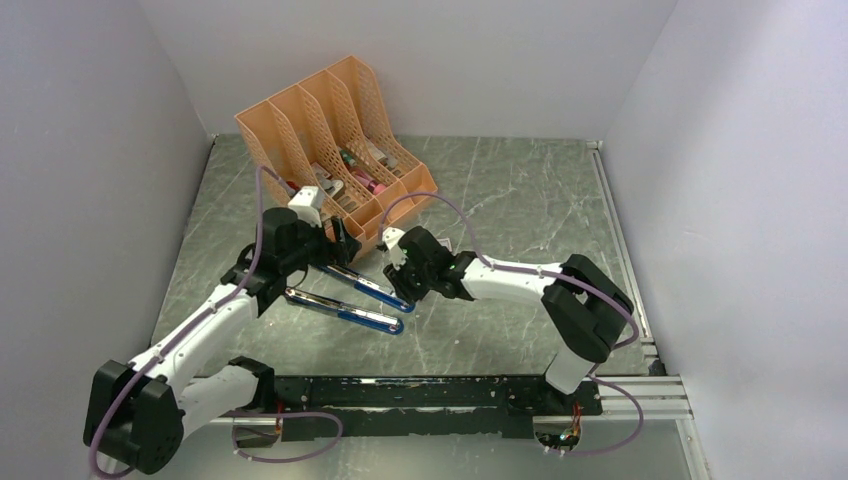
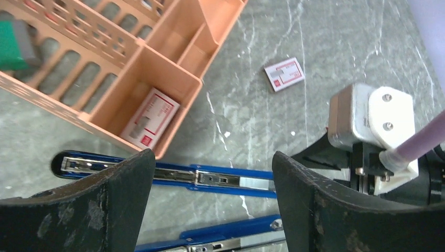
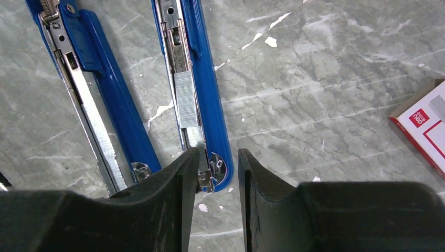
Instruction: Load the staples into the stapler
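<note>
Two blue staplers lie swung open on the table, side by side (image 3: 207, 84). A silvery block of staples (image 3: 186, 100) sits in the metal channel of the one nearer the organizer, also visible as the staples (image 2: 256, 182) from the left wrist. My right gripper (image 3: 218, 157) straddles that stapler's rounded tip with its jaws partly open; one finger touches the metal end and a sliver of gap shows at the other. My left gripper (image 2: 211, 155) hovers wide open above the staplers (image 2: 210, 178), holding nothing.
An orange desk organizer (image 1: 330, 140) stands just behind the staplers, with a white-and-red box (image 2: 150, 118) in its nearest compartment. Another small white-and-red box (image 2: 284, 74) lies on the marble table, also at the right wrist view's edge (image 3: 422, 134). Walls enclose three sides.
</note>
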Action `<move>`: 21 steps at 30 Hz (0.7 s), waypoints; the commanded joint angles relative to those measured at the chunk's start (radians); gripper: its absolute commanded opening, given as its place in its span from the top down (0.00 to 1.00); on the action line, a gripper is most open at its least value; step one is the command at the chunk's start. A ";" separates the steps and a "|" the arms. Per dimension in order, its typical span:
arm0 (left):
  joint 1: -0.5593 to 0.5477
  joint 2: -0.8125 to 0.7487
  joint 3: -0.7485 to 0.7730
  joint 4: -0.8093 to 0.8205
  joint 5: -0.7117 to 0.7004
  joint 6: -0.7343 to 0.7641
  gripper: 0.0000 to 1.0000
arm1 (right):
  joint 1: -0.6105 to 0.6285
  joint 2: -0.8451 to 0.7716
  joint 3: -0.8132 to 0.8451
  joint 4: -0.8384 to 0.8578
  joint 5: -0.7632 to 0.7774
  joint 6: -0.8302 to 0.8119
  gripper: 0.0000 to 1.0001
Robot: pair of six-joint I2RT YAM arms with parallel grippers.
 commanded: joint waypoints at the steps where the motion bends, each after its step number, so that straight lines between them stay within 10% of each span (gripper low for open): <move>1: -0.053 -0.007 -0.046 0.039 -0.065 -0.076 0.16 | -0.012 -0.015 -0.035 0.032 -0.019 0.023 0.62; 10: -0.153 -0.074 -0.134 0.139 -0.007 -0.168 0.38 | -0.013 -0.018 -0.049 0.043 -0.041 0.034 0.64; 21: -0.248 0.049 -0.168 0.224 0.006 -0.139 0.43 | -0.013 -0.020 -0.064 0.046 -0.050 0.053 0.67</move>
